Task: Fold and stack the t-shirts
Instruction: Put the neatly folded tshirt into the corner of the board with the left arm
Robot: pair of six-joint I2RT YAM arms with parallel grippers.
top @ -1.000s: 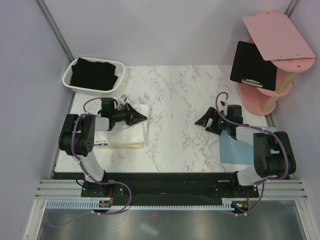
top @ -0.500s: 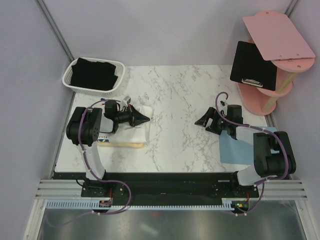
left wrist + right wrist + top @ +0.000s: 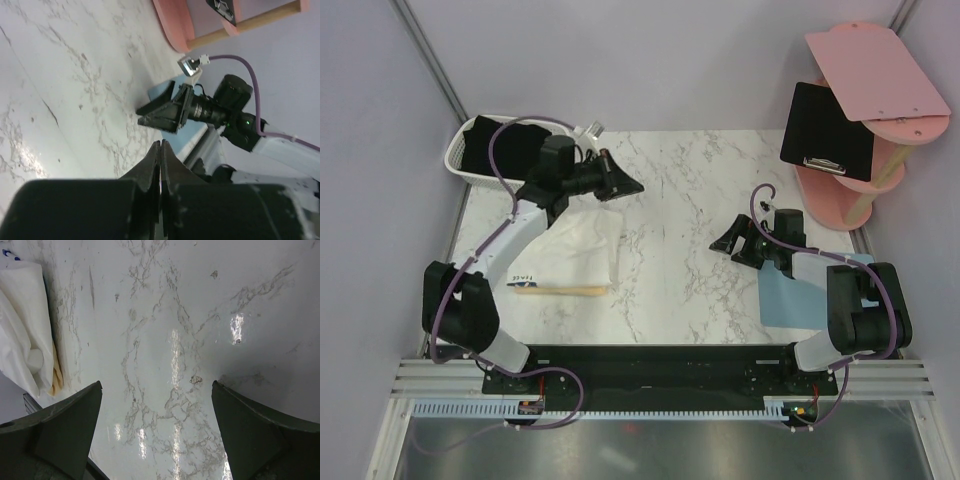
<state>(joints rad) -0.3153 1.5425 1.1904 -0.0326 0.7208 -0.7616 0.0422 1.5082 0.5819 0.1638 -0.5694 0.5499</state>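
Far-left back corner: white basket (image 3: 453, 158) with the black tee (image 3: 495, 150) bunched inside, nothing else visible in it. In front of it on the counter (image 3: 680, 180) is the white tee (image 3: 570, 255), folded to a rough rectangle. It sits on the pale yellow tee (image 3: 570, 291), which shows only as a strip along the near edge. Left end effector (image 3: 636, 187) is just right of the basket, tip pointing right, well clear of the white tee, which lies nearer the arm bases and slightly left of it. Its fingers are pressed together with nothing between them, as the left wrist view (image 3: 160, 146) confirms. Right end effector (image 3: 723, 243) is right of centre over bare marble, spread wide and empty (image 3: 155, 387), with the white tee well off to its left. Light-blue mat (image 3: 790, 300) lies flat under the right arm. Pink shelf (image 3: 880, 60) at far right has a black clipboard (image 3: 825, 130) on its lower tier.
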